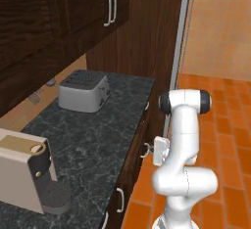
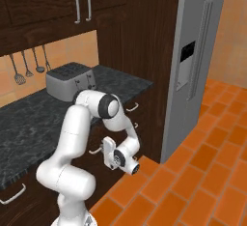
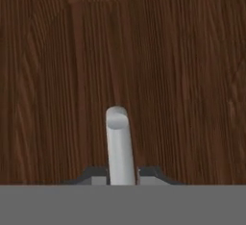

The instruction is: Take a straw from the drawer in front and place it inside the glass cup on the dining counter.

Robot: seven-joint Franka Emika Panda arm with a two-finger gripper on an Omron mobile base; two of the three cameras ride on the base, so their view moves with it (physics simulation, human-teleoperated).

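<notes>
A tall grey refrigerator [image 2: 193,70] with one long vertical bar handle is seen at the right of the dark brown wooden cabinetry, on an orange tiled floor [image 2: 202,172]. A black speckled stone counter [image 1: 93,130] runs along the wall beneath dark upper cabinets carrying two silver bar handles [image 2: 81,0]. On this counter two appliances are counted: one silver toaster [image 1: 83,92] towards the far end and one beige coffee machine [image 1: 27,174] at the near end. Four hanging utensils [image 2: 30,63] are seen on the wall behind the toaster.

The dark brown wooden drawer [image 3: 144,65] sits in the cabinet front below the counter edge and appears closed, its flat face filling the hand camera's picture with the grain running up and down. Its curved silver bar handle [image 3: 119,144] is seen lengthwise from the hand camera, its long axis running up the picture from between the fingertips, along the drawer face. In the base views the bar lies level along the drawer front.

The white arm is folded low beside the cabinet, and the hand [image 3: 120,175] is placed on the handle: one dark fingertip stands on each side of the bar, close against it, so the hand appears closed around the handle. Nothing stands between hand and drawer.
</notes>
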